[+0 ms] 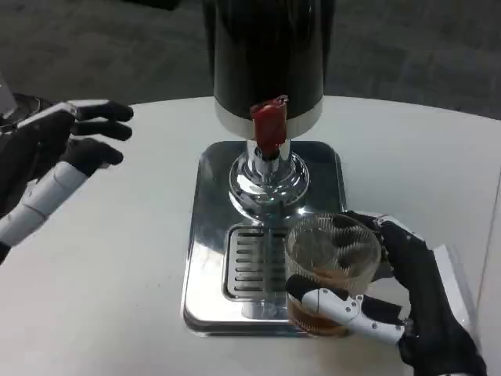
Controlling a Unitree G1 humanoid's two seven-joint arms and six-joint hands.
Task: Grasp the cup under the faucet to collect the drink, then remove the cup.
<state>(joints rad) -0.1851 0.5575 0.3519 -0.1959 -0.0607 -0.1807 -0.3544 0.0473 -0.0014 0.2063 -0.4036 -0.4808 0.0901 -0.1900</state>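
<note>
A clear ribbed glass cup (333, 270) is gripped by the right hand (391, 301), with the thumb wrapped across its near side and the other fingers curled round its far side. A shallow layer of amber drink is seen at the bottom of the cup. The cup is held upright at the front right corner of the drip tray (205, 258), a polished steel base with a slotted grille (249, 262) set into it; the cup is placed to the right of the grille and not under the faucet (268, 129). The faucet, fitted with a red lever, is mounted on the front of a dark cylindrical drink dispenser (266, 55), which is carried on a chrome pedestal (266, 176) rising from the tray. The tray is set on a round white table (109, 282). The left hand (74, 137) is raised over the table's left side, well apart from the dispenser; its fingers are spread and nothing is held in it.
</note>
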